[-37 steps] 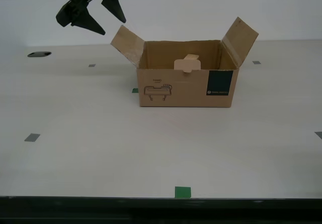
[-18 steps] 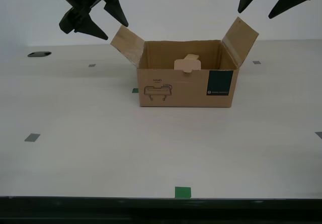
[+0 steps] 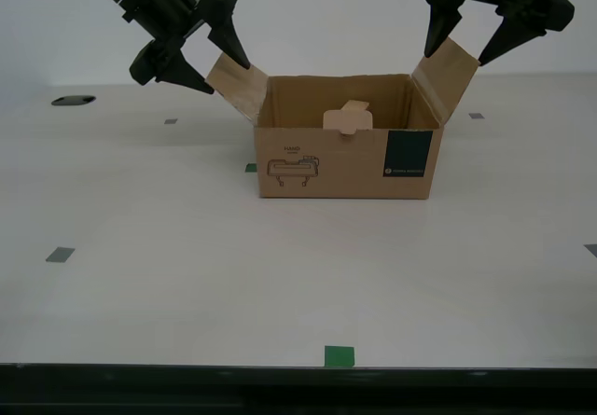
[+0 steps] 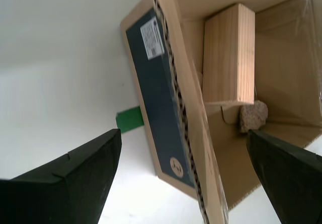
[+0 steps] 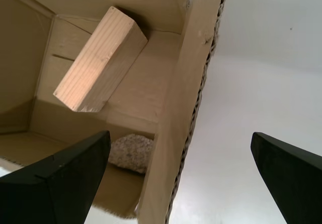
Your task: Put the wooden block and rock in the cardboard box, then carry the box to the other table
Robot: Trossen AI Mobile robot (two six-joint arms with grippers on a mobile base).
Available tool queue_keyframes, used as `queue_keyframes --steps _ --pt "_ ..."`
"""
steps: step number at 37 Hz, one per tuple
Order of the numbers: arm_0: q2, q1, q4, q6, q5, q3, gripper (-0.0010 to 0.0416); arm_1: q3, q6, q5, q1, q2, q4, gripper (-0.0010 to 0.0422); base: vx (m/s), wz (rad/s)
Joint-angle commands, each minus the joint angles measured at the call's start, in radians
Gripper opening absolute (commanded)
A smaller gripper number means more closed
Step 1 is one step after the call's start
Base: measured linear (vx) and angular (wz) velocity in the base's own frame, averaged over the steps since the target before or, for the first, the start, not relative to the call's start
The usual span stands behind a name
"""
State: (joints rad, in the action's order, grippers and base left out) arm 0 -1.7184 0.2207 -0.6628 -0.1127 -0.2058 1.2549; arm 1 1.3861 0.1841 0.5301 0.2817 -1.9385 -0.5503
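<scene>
The cardboard box stands open on the pale table, side flaps raised. The wooden block leans inside it, also seen as the wooden block and the wooden block. The rock lies on the box floor beside it, shown too as the rock; the exterior view hides it. My first gripper is open, straddling the flap on the exterior view's left. My second gripper is open, straddling the flap on the exterior view's right, near the dark green label. The other table is out of view.
Small grey squares and green squares mark the table. A dark hole sits at the far edge on the exterior view's left. The table's near edge runs along the bottom of the exterior view.
Both grippers have come down from above and moved inward, each now with its open fingers on either side of a side flap. The box and its contents have not moved.
</scene>
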Motion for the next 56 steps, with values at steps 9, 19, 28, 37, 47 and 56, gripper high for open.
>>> queue_keyframes --steps 9,19,28,37,47,56 --pt "-0.126 0.001 0.041 0.008 -0.014 0.017 0.039 0.086 0.015 0.04 0.003 -0.12 0.005 0.0339 0.0 0.0" --pt "-0.159 0.001 0.09 0.008 -0.014 0.016 0.0389 0.134 0.016 0.091 0.008 -0.198 0.007 0.0339 0.0 0.0" --pt "-0.158 0.001 0.097 0.008 -0.014 0.014 0.039 0.166 0.019 0.125 0.017 -0.249 0.007 0.0338 0.0 0.0" --pt "-0.158 0.001 0.122 0.007 -0.014 0.014 0.0389 0.166 0.018 0.129 0.019 -0.245 0.005 0.0338 0.0 0.0" --pt "-0.158 0.001 0.124 0.005 -0.014 0.014 0.0372 0.166 0.015 0.167 0.021 -0.24 0.005 0.0338 0.0 0.0" --pt "-0.158 0.001 0.121 0.003 -0.014 0.011 0.0321 0.166 0.015 0.167 0.021 -0.24 0.001 0.0338 0.0 0.0"
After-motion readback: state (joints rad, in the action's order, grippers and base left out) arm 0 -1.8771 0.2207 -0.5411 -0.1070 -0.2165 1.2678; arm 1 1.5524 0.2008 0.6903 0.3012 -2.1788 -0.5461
